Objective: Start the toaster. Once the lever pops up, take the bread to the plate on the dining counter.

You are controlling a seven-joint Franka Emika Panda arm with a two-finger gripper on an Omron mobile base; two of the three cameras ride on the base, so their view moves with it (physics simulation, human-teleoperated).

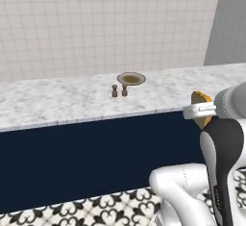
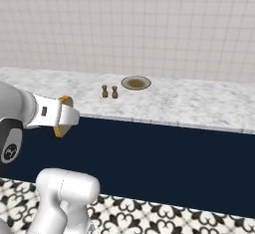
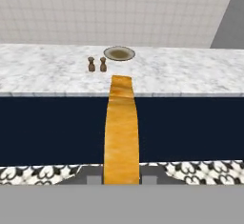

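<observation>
Currently the white two-finger gripper (image 1: 201, 110) is clamped shut on the golden-brown toast slice with darker crust (image 3: 121, 132), held edge-on in front of the dark navy base of the long white-and-grey veined marble dining counter (image 1: 57, 100). From the hand camera the slice runs straight up the middle, its top end overlapping the counter's front edge. On the counter, near the pale tiled wall, sits the round shallow grey-beige plate (image 3: 119, 53) (nothing lies on it). Two small brown shakers (image 3: 96, 65) stand just beside the plate, on its left and a little nearer the counter's front. Bread and plate are well apart. Black-and-white patterned floor tiles (image 1: 86, 208) show below the base.
</observation>
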